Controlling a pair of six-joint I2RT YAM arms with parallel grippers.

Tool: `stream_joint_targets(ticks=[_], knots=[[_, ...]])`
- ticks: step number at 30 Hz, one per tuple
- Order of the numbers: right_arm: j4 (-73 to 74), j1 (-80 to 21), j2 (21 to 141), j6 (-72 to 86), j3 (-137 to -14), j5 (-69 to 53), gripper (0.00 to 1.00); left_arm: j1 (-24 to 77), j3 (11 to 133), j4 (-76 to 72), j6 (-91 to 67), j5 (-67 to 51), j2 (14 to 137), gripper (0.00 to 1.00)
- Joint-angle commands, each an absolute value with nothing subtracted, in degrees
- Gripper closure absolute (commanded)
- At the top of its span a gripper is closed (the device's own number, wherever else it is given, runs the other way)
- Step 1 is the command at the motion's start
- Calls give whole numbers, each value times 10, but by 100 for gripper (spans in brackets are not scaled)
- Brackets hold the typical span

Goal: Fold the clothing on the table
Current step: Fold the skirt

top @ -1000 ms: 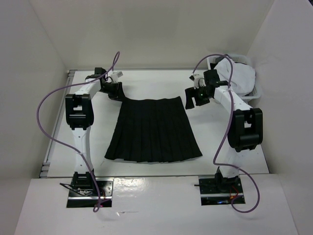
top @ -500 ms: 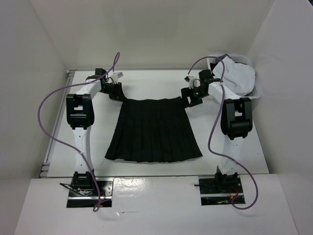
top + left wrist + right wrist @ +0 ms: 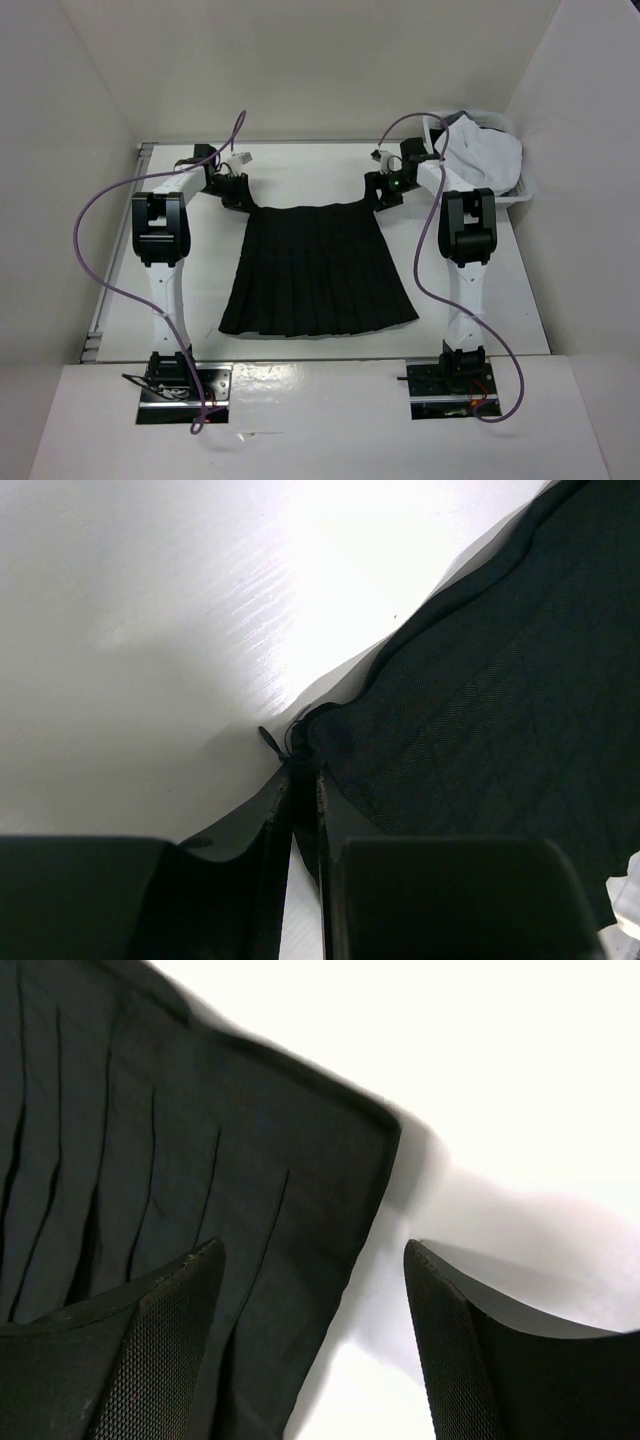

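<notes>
The clothing (image 3: 315,265), a black pleated skirt, lies flat on the white table (image 3: 300,170), waistband at the far side and hem toward the arm bases. My left gripper (image 3: 240,198) is at the waistband's left corner. In the left wrist view its jaws (image 3: 303,765) are pinched together on the dark fabric edge of the skirt (image 3: 480,710). My right gripper (image 3: 385,195) hovers at the waistband's right corner. In the right wrist view it (image 3: 315,1245) stands open, one finger (image 3: 170,1300) over the skirt (image 3: 150,1140) and the other (image 3: 450,1320) over bare table (image 3: 520,1080).
A white plastic basket (image 3: 522,190) holding a white garment (image 3: 485,155) sits at the far right corner, just behind the right arm. White walls enclose the table on three sides. Purple cables loop from both arms.
The left jaws have closed on the skirt's left waistband corner. The right arm has swung left and forward, bringing its open gripper from beside the skirt to the right waistband corner.
</notes>
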State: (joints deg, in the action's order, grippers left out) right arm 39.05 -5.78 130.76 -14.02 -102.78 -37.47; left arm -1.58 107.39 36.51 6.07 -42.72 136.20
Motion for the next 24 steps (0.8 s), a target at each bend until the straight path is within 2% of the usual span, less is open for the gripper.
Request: stream_joint_targets(ticks=[1, 10, 11, 14, 24], knots=[[396, -53, 1340, -149, -1070, -390, 23, -14, 1061, 377, 90, -401, 1345, 81], [412, -53, 1384, -159, -1117, -403, 30, -14, 1091, 394, 90, -390, 1355, 81], [412, -53, 1384, -159, -1117, -403, 34, -14, 1091, 394, 90, -390, 1355, 81], [412, -53, 1395, -159, -1117, -403, 37, -14, 1096, 399, 90, -390, 1361, 81], [419, -53, 1431, -159, -1165, -414, 37, -14, 1101, 405, 100, -385, 1367, 81]])
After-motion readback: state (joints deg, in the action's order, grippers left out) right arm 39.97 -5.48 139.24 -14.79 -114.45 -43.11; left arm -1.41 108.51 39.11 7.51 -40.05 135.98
